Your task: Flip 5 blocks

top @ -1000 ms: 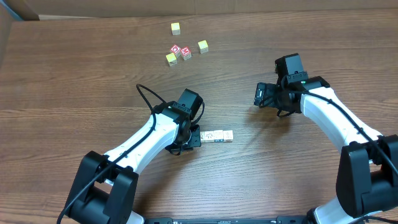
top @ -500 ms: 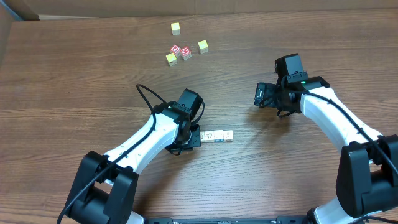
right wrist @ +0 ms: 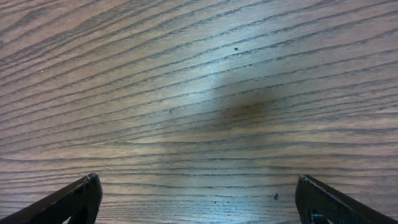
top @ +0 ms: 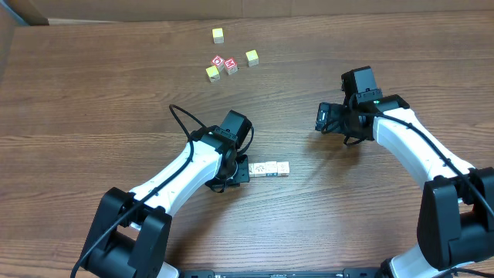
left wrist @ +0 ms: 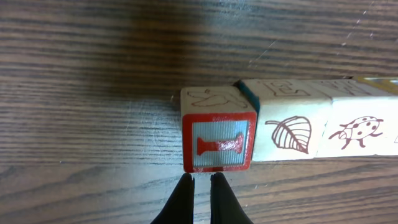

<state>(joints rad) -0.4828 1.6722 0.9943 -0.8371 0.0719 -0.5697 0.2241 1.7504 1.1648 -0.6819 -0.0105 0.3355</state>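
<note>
Because the row runs off the left wrist view's right edge, you can't count the blocks [left wrist: 286, 134]. They lie side by side, left to right on the table [left wrist: 93, 62], just before your left gripper [left wrist: 200, 186], its fingers pressed together. Your right gripper [right wrist: 199, 196] stands spread wide.

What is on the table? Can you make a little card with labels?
Table: brown wood
Row of blocks: touching side by side, near the middle
Red-bordered block: at the row's end
Leaf block: next to it
Ladybug block: after the leaf
Left hand: shut, holding nothing, tips by the red-bordered block
Right hand: open, empty, above bare wood
Yellow blocks: three, far away
Red blocks: two, among them
</note>
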